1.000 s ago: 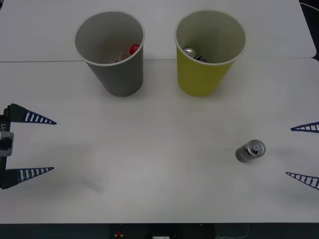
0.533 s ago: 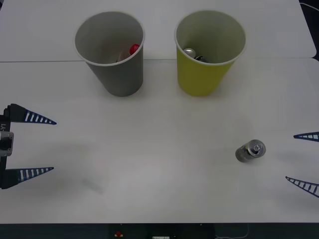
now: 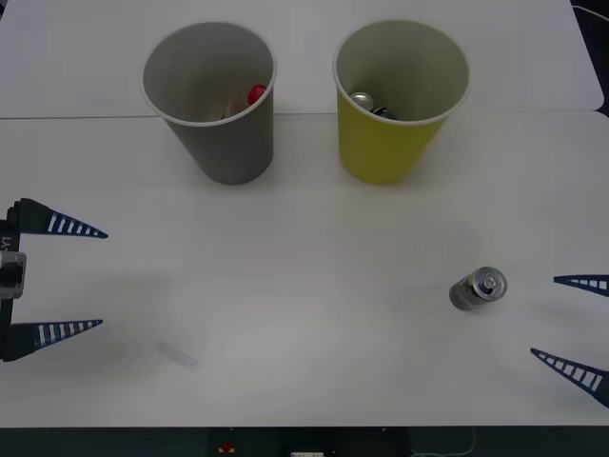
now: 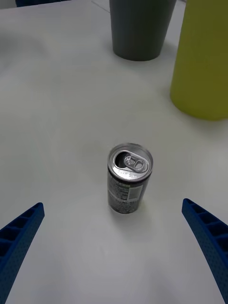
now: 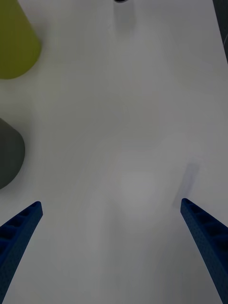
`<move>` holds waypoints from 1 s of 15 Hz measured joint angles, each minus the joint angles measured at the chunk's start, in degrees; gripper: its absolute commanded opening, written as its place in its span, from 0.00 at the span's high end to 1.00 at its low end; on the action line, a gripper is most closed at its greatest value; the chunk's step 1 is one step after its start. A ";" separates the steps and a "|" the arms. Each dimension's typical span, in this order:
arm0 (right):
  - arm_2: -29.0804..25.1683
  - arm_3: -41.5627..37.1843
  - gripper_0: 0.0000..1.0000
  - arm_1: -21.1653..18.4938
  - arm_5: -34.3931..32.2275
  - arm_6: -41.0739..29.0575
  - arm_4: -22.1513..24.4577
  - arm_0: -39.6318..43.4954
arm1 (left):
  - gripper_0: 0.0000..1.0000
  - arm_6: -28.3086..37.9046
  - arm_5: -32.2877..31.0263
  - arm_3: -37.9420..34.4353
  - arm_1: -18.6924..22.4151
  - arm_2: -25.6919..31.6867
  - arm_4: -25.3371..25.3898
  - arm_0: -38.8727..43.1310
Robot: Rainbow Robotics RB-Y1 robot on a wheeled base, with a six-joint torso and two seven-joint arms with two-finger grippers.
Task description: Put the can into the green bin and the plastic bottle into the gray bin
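At the table's left edge, the left gripper (image 3: pixel 86 278) hovers above the white table (image 3: pixel 304 314) with its blue ribbed fingers spread wide and nothing between them. Farther back on the left stands the gray bin (image 3: pixel 211 100), upright, with a red-capped item lying inside it. Just to its right, apart from it, stands the green bin (image 3: pixel 400 100), also upright, with a silver-topped can visible inside. Nearer the front and right, the can (image 3: pixel 478 288) stands upright on the table, well apart from both bins; the right wrist view shows its silver top with the pull tab and its dark printed side (image 4: pixel 129 183). At the right edge, the right gripper (image 3: pixel 569 324) is near the can, its fingers parted wide, not touching it.
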 measured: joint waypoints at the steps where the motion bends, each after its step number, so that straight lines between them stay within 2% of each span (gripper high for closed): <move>1: 0.41 0.91 0.00 0.86 -0.18 -0.03 -0.01 -0.48 | 0.00 0.00 0.00 0.00 0.00 0.00 0.00 0.00; 9: 3.69 12.80 0.00 5.93 -3.78 0.74 -0.11 -8.22 | 0.00 0.00 0.00 0.00 0.00 0.00 0.00 0.00; 15: 7.09 19.66 0.00 8.77 -3.23 2.80 -0.08 -13.56 | 0.00 0.00 0.00 0.00 0.00 0.00 0.00 0.00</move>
